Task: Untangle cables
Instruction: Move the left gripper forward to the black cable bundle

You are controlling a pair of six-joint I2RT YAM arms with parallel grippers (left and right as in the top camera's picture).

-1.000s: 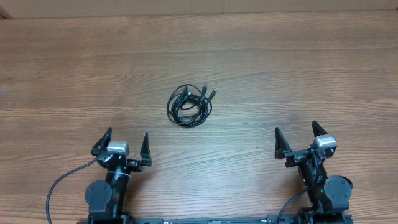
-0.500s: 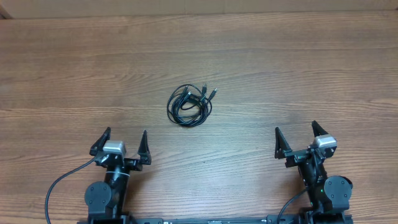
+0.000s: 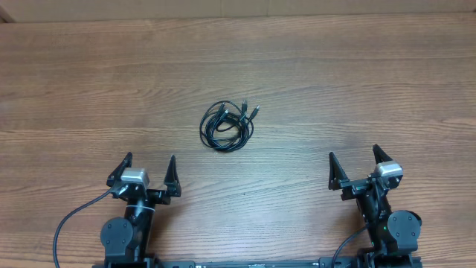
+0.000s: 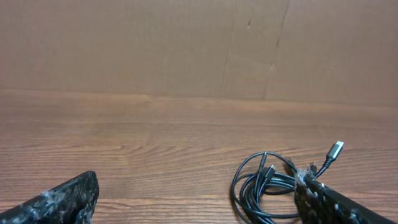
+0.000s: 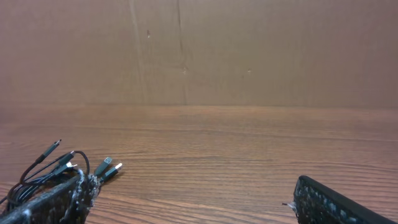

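Cables (image 3: 227,126) are what I'm after, and they lie on the table (image 3: 357,67), a wide wood-grain top. They sit near its middle as one small black coil, well ahead of both my hands and between them, a little nearer my left side.

My left hand (image 3: 152,158) waits at the near edge, fingers spread wide and pinching nothing. My right hand (image 3: 354,152) waits at the same edge on the other side, also spread and holding nothing. Both are well apart from the coil.

The coil is several thin loops laid over one another, roughly round. In my left wrist view it sits low and to the right, partly behind one of my fingers. In the right wrist view it sits low and to the left, again partly hidden. I can't tell how many cords there are or where they cross, because the strands are too fine.

Smallest are the plugs (image 3: 251,110), poking out on the far right of the coil, one of them silver-tipped (image 4: 336,149).

I see three risks. If I pinch a whole bunch of loops, the bundle would probably lift as one lump and nothing would come free. If I pull a plug end without my other hand pinning the rest, a crossing could cinch into a knot. The cords are thin and lie flat, so my fingers could close on bare wood or only nudge the coil away.
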